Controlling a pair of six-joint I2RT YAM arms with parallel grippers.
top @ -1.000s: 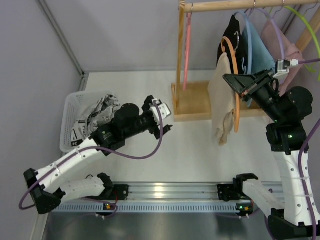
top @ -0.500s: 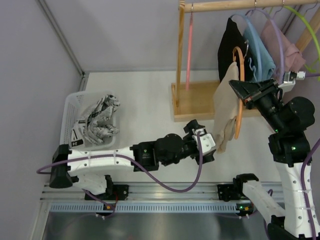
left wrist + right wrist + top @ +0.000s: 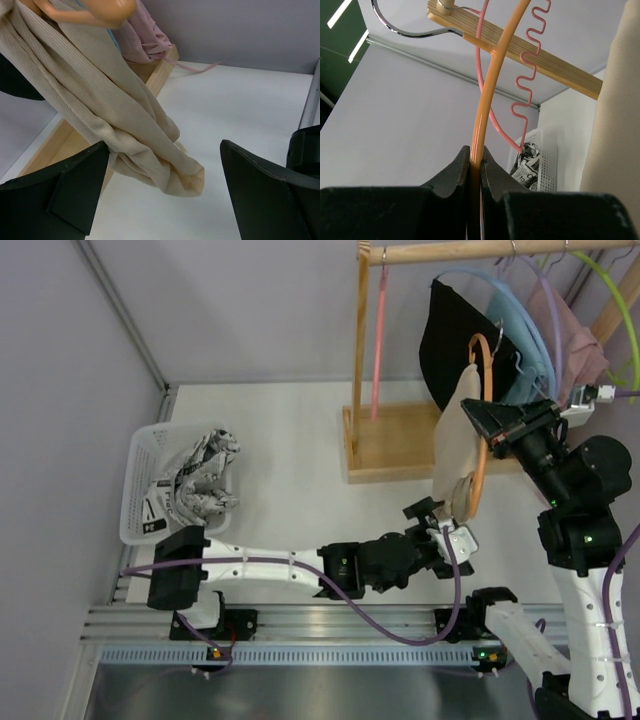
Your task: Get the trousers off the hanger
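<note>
Below the rack (image 3: 361, 340), the left arm (image 3: 280, 565) had swung from the basket (image 3: 140, 490) to the trousers (image 3: 115, 110) draped on the hanger (image 3: 492, 75). The left claw (image 3: 162, 170) gaped at their hem, seemingly ready to pull, while the right claw (image 3: 474, 160) stayed clamped on the hanger.

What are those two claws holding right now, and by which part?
The right gripper pinches the thin orange plastic hanger by its curved rim. The left gripper holds nothing; it is open, facing the beige ribbed trousers.
</note>
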